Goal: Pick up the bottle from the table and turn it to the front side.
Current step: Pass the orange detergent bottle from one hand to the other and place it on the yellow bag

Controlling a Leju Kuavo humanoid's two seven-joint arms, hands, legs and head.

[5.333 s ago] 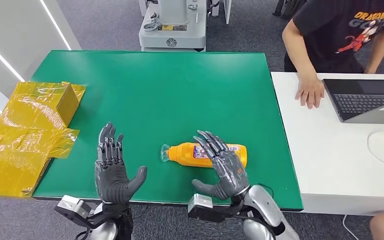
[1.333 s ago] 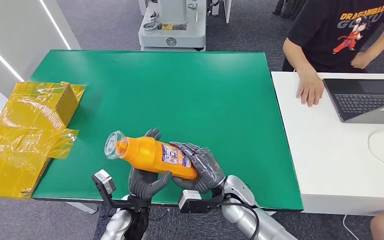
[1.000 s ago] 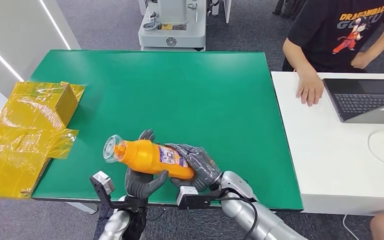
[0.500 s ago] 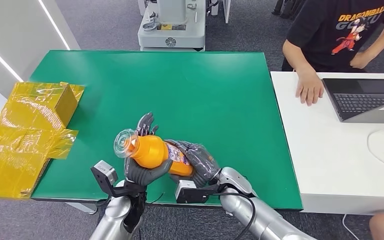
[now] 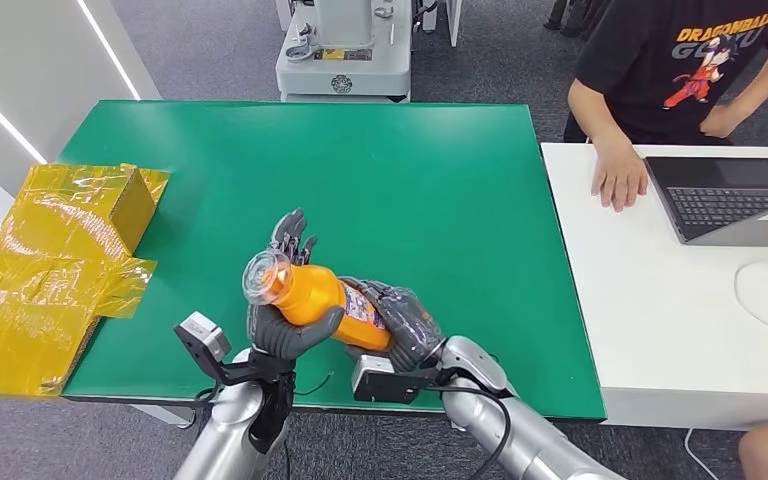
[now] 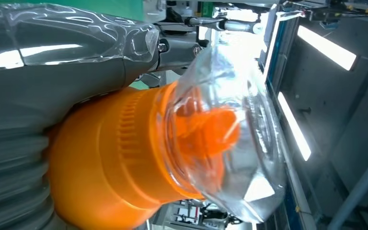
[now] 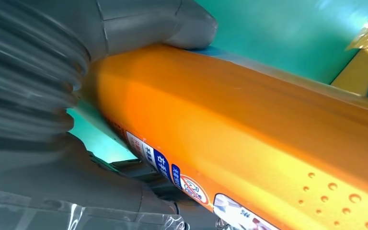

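A green desk point(image 5: 380, 190) is set on a grey carpeted floor point(image 5: 220, 45), with a white desk point(image 5: 650, 300) butted against its right side. A grey machine base point(image 5: 345, 50) is seen beyond the far edge. On the green desk's left end a box point(image 5: 60, 250) wrapped in yellow film is placed, overhanging the edge. A laptop point(image 5: 730, 200) is laid on the white desk, and a person's hand point(image 5: 620, 180) is rested flat beside it.

The orange bottle point(image 5: 325, 300) is held off the green desk, above its near edge, tilted with its clear cap point(image 5: 265, 275) raised toward the left. It is flanked near the neck by the open left robot hand point(image 5: 285, 315), whose thumb is held across the front while fingers are spread behind the cap. The lower body is gripped by the right robot hand point(image 5: 400, 325), its fingers closed over the label point(image 5: 360, 308). In the left wrist view the orange nozzle point(image 6: 206, 132) is seen inside the cap.
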